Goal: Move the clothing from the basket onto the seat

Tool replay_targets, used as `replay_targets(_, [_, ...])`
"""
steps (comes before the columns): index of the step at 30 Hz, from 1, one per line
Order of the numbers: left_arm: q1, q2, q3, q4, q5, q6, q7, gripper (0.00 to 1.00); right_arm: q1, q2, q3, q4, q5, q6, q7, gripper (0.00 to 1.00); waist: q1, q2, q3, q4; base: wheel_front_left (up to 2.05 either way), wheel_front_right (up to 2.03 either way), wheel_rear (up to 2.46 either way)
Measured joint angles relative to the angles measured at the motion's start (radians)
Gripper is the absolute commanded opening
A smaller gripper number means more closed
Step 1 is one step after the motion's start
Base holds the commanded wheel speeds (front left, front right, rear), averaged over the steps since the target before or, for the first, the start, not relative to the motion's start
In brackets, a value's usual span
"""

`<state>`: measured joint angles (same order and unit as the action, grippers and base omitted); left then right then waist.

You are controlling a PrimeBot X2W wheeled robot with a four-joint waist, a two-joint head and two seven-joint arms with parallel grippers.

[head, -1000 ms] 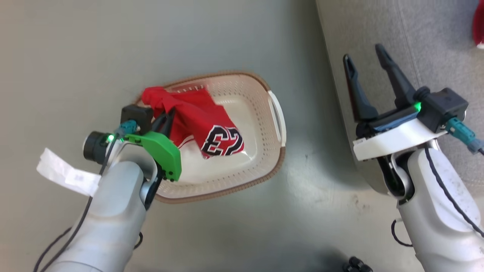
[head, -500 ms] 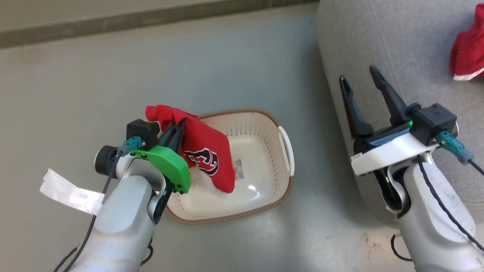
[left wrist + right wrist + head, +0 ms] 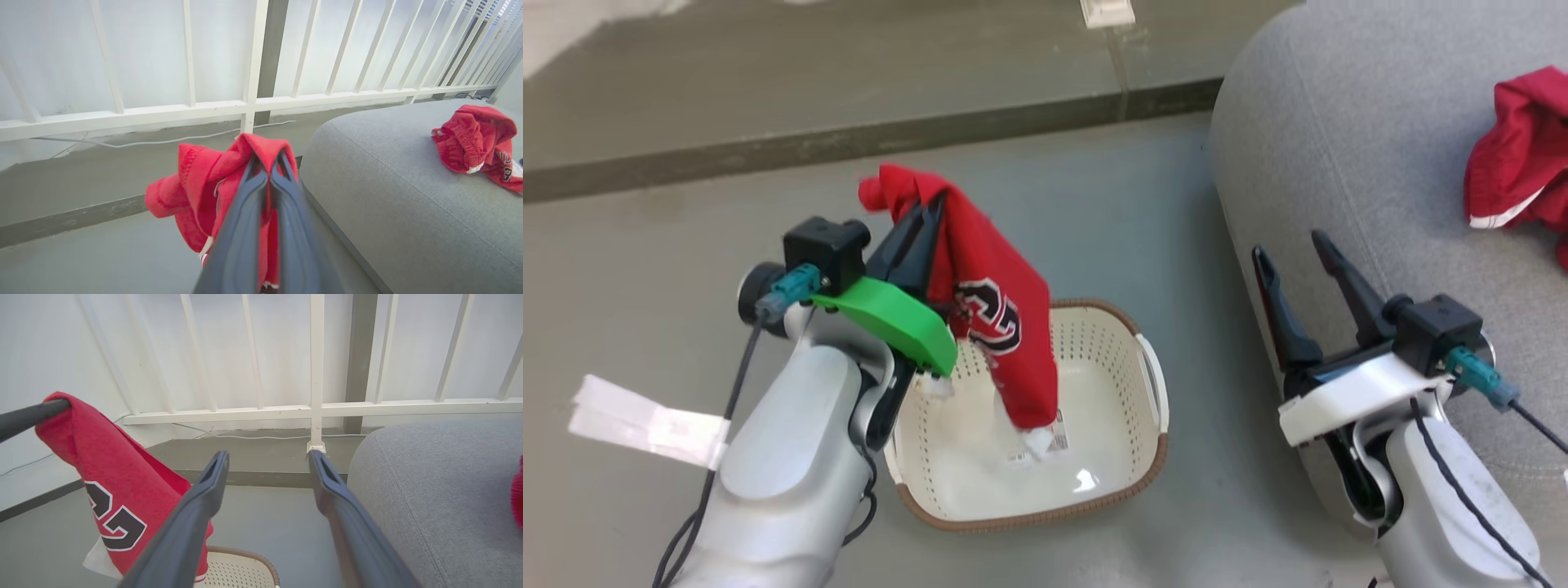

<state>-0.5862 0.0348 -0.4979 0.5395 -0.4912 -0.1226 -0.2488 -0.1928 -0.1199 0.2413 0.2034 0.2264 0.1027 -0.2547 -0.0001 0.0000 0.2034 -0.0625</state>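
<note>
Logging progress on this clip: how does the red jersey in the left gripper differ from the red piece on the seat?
The jersey hangs from the shut left gripper above the basket; the red piece lies crumpled on the seat. The jersey shows black-and-white numerals; the red piece shows white trim. Both are red fabric.

The grey floor (image 3: pixel 670 245) is smooth and a little shiny, and a darker strip (image 3: pixel 849 143) runs across it at the far side. The cream basket (image 3: pixel 1123 376) with the brown rim sits flat on the floor, close to the big grey seat (image 3: pixel 1339 163) but not touching it. A bunched-up piece of red clothing (image 3: pixel 1511 155) with a white edge lies on top of the seat, well away from the basket.
</note>
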Motion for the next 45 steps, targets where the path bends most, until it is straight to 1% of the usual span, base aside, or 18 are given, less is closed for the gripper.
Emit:
replay_targets(4, [0.012,0.0,0.016,-0.086,0.004,0.0,0.0,0.0,0.022,0.003,0.001,0.002,0.004,-0.001,0.0,1.0,0.0,0.0,-0.033,0.005,0.0,0.0,0.0])
replay_targets(6, [0.02,-0.001,0.018,-0.126,0.007,0.0,0.0,0.0,0.028,0.005,0.001,0.002,0.006,-0.009,0.0,1.0,0.0,0.0,-0.047,0.008,0.0,0.0,0.0])
replay_targets(14, [0.072,-0.001,0.023,-0.256,0.022,0.0,-0.003,0.0,0.068,0.013,0.013,0.004,0.011,-0.009,0.002,1.0,0.0,0.0,-0.098,0.02,0.0,0.0,0.0])
replay_targets(27, [0.206,0.009,-0.012,-0.349,0.022,0.002,-0.003,0.0,0.128,0.023,0.033,0.002,0.02,-0.012,0.028,1.0,0.0,0.0,-0.18,0.035,0.0,0.0,0.0])
replay_targets(33, [0.243,0.015,-0.02,-0.395,0.022,0.005,-0.003,0.0,0.145,0.024,0.038,-0.006,0.022,-0.016,0.033,1.0,0.0,0.0,-0.194,0.038,0.0,0.0,0.0])
replay_targets(35, [0.247,0.016,-0.02,-0.411,0.022,0.014,-0.001,0.0,0.145,0.025,0.04,-0.013,0.022,-0.017,0.037,1.0,0.0,0.0,-0.194,0.038,0.0,0.0,0.0])
replay_targets(45, [0.272,0.029,-0.026,-0.482,0.029,0.026,0.016,0.0,0.146,0.026,0.05,-0.036,0.029,-0.017,0.046,1.0,0.0,0.0,-0.196,0.037,0.0,0.0,0.0])
